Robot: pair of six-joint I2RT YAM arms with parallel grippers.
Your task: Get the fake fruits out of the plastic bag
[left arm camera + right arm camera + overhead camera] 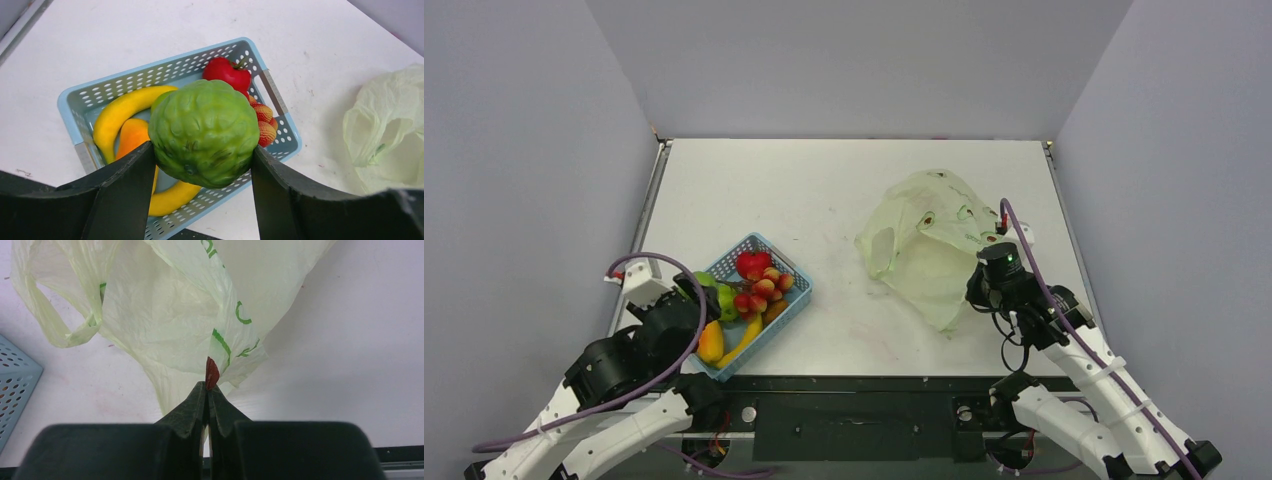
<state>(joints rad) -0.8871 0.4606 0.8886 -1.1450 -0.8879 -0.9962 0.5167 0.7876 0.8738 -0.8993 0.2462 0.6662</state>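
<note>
My left gripper (202, 150) is shut on a bumpy green round fruit (205, 132) and holds it above the blue lattice basket (150, 67). In the top view that gripper (709, 298) is at the basket's near left side. A red apple (227, 72) and a red-pink berry cluster (264, 125) lie in the basket. The pale yellow-green plastic bag (924, 245) hangs slack above the table at the right. My right gripper (207, 390) is shut on the bag's near edge (165, 315), with a small red bit showing at its tips. Nothing can be seen inside the bag.
Yellow bananas (120, 112) and an orange fruit (131, 140) also lie in the basket. The basket's corner shows in the right wrist view (12, 385). Grey walls enclose the white table (824, 190) on three sides.
</note>
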